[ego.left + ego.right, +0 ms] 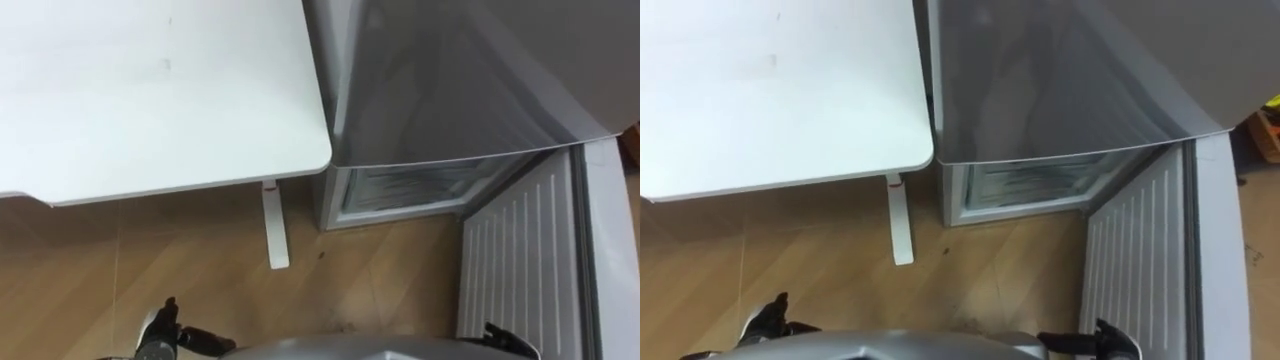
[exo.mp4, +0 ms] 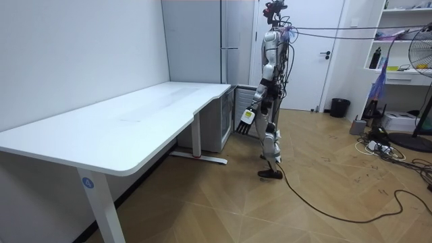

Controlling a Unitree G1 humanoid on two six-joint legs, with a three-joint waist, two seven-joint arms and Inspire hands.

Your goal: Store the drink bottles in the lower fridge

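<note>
Closest in, at the bottom edge of the eye views, the left hand (image 1: 160, 333) is cut off by the frame. In the room view it hangs in front of the robot with straight, relaxed fingers, holding nothing. Above it lies one white desk (image 1: 150, 100), with a single white leg (image 1: 274, 225) standing on the wooden floor (image 1: 120, 270). In the room view the robot stands upright at the desk's far end, facing the fridge.

Right of the desk stands one grey fridge (image 1: 450, 80) with two doors. The upper one is shut and seen from above, so it overhangs most of the lower fridge (image 1: 410, 188). That compartment stands open, but only a strip of pale interior shows, and I cannot make out any drinks or anything else in it. Its door (image 1: 520, 260) is swung out to the right, ribbed inner face showing, with the lower end cut off. At the bottom right the right hand (image 1: 508, 340) is a dark sliver, and I cannot tell how its fingers are set.
</note>
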